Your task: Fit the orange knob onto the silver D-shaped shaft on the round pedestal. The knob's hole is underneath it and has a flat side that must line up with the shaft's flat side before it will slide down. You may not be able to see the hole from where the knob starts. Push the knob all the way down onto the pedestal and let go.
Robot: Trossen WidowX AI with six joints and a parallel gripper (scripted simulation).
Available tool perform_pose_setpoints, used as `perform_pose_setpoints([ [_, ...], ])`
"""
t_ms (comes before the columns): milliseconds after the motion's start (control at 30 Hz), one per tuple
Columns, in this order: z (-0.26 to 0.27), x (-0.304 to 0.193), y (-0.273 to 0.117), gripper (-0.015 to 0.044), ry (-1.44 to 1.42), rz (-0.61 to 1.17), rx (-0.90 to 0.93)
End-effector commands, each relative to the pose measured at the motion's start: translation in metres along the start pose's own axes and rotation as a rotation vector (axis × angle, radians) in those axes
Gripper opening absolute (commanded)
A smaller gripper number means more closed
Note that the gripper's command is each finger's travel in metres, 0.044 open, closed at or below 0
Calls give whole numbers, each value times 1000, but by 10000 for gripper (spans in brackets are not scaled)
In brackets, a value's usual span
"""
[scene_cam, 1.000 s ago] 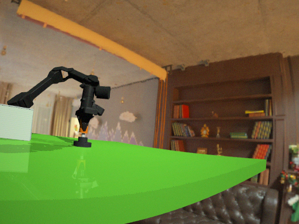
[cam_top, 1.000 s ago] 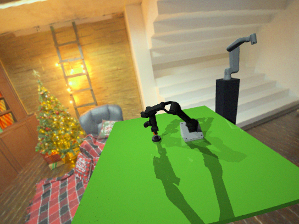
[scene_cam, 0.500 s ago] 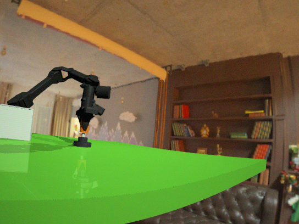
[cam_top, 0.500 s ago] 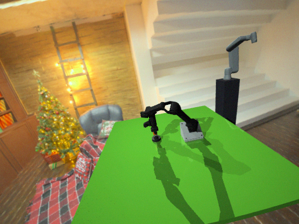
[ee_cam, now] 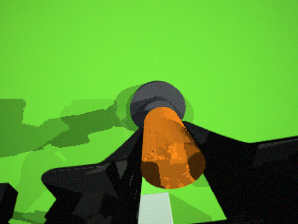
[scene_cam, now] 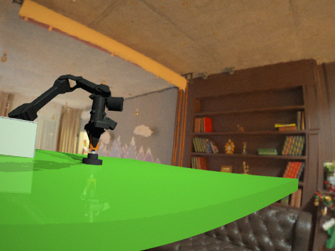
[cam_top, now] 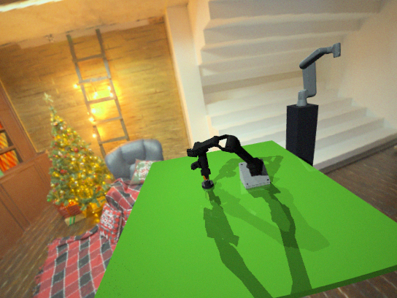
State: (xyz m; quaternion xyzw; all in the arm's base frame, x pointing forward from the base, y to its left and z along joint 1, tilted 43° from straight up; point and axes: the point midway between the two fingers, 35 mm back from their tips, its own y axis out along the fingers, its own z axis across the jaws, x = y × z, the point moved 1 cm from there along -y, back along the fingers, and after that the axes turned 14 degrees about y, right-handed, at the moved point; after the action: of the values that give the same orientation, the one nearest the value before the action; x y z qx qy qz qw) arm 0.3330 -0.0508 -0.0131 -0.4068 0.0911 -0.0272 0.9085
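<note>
The orange knob (cam_top: 205, 178) (scene_cam: 94, 146) (ee_cam: 170, 147) is upright between the fingers of my gripper (scene_cam: 94, 142) (ee_cam: 162, 127), which is shut on it. The knob is over the dark round pedestal (cam_top: 207, 185) (scene_cam: 88, 161) (ee_cam: 157, 91), which stands on the green table. In the exterior view, a short stretch of the silver shaft (scene_cam: 93, 151) shows between the knob's lower end and the pedestal, so the knob is not down against it. The knob's hole and the shaft's flat side are hidden. Whether the shaft's tip is inside the hole cannot be told.
The arm's white base box (cam_top: 253, 181) (scene_cam: 18, 138) stands on the green table (cam_top: 175, 234) (scene_cam: 185, 197), to the right of the pedestal in the top view. A grey arm on a black pillar (cam_top: 301, 131) stands beyond the table's far edge.
</note>
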Motion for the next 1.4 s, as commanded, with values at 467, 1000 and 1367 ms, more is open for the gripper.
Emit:
perform_pose_setpoints([
  [467, 0, 1, 1, 0, 10, -4, 4],
  [1000, 1, 1, 9, 0, 14, -4, 4],
  [1367, 1, 0, 16, 0, 9, 0, -1],
])
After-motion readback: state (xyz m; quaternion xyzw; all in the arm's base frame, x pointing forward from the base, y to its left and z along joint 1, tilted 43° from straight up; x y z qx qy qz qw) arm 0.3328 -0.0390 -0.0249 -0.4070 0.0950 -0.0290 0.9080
